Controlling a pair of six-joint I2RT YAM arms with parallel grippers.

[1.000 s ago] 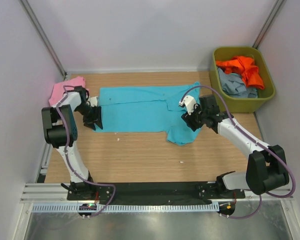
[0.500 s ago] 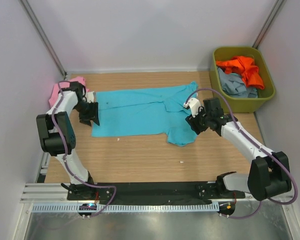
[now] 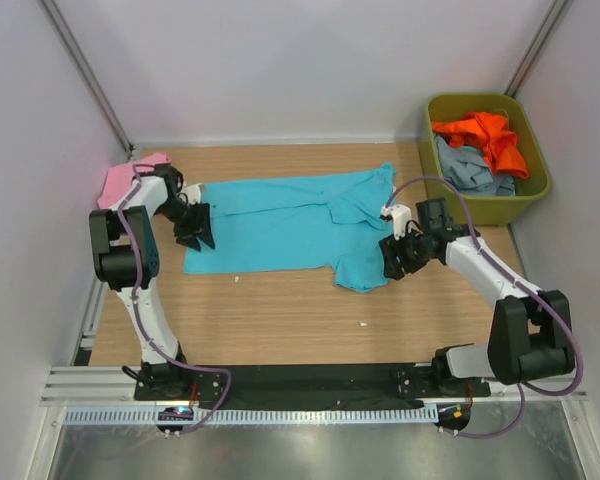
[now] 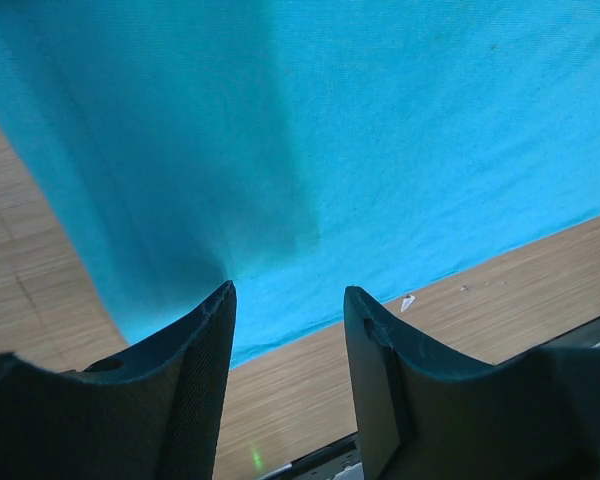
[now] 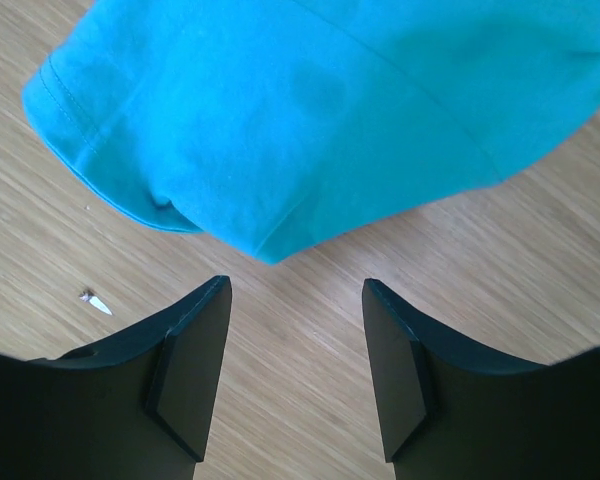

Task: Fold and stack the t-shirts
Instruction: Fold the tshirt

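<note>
The turquoise t-shirt [image 3: 280, 222] lies spread flat across the wooden table [image 3: 280, 320], one sleeve folded down at its right end. Over the shirt's lower left corner my left gripper [image 3: 195, 231] stands open; in the left wrist view the left gripper [image 4: 288, 300] has only the cloth hem [image 4: 380, 150] and bare wood past its tips. My right gripper [image 3: 398, 256] is open just right of the folded sleeve [image 5: 280, 120], and the right gripper [image 5: 295, 290] is empty over wood. A pink t-shirt [image 3: 128, 180] lies at the table's left edge. Orange [image 3: 485, 133] and grey-blue [image 3: 470, 172] t-shirts sit in the bin.
The olive-green bin [image 3: 533, 190] stands at the back right against the wall. Small white scraps [image 3: 362, 324] lie on the wood in front of the shirt. White walls close in on three sides, and a black rail [image 3: 310, 378] runs along the near edge.
The turquoise shirt has shifted slightly and its front edge lies straighter. My right gripper has drawn back down and to the right, off the sleeve. My left gripper has moved a little along the left hem.
</note>
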